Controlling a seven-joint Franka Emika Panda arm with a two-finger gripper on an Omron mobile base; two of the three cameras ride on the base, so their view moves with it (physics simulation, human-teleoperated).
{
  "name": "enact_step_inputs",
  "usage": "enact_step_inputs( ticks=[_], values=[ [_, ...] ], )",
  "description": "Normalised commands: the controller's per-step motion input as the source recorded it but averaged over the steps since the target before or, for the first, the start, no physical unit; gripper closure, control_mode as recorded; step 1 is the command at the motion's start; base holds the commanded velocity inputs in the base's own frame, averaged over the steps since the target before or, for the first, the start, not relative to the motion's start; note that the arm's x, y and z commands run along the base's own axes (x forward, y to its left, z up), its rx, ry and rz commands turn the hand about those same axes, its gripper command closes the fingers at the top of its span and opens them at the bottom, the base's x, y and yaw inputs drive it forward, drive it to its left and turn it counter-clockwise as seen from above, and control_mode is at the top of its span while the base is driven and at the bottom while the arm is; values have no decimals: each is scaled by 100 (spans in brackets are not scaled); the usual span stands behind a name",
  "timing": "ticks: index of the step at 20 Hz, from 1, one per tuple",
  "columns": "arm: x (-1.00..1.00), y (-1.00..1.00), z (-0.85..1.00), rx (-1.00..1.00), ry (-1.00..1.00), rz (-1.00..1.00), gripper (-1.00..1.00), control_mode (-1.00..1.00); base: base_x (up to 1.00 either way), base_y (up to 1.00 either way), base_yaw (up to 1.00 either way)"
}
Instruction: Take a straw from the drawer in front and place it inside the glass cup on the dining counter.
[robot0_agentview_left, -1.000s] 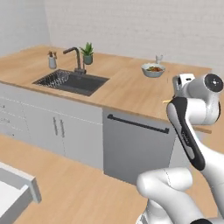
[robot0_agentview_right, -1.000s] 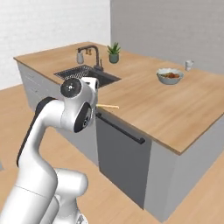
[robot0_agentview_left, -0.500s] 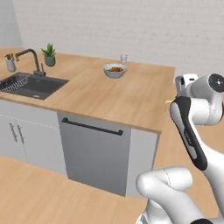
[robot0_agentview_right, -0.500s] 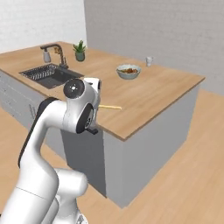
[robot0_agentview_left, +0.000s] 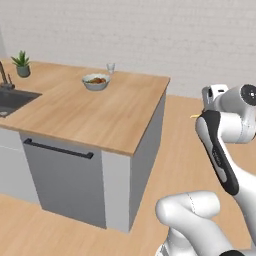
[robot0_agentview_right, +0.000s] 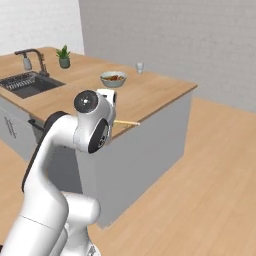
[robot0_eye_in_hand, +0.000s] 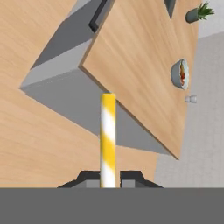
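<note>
Hand view: the straw (robot0_eye_in_hand: 108, 139) is pinched between the gripper (robot0_eye_in_hand: 108, 176) fingertips and points to 12 o'clock, past the counter (robot0_eye_in_hand: 140, 70) corner. The cup (robot0_eye_in_hand: 190, 99) stands at 3 o'clock on the far edge, just beside the fruit bowl (robot0_eye_in_hand: 180, 74). The straw should probably be carried upright over the cup's mouth, then lowered in before release.
</note>
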Motion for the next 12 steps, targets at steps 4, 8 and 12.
enact_step_inputs(
  ticks=[4,8,12],
  values=[
    [0,0,0,0,0,0,100,100,24,-86,0],
    [0,0,0,0,0,0,100,100,35,-82,0],
    [0,0,0,0,0,0,100,100,44,-77,1]
  ],
)
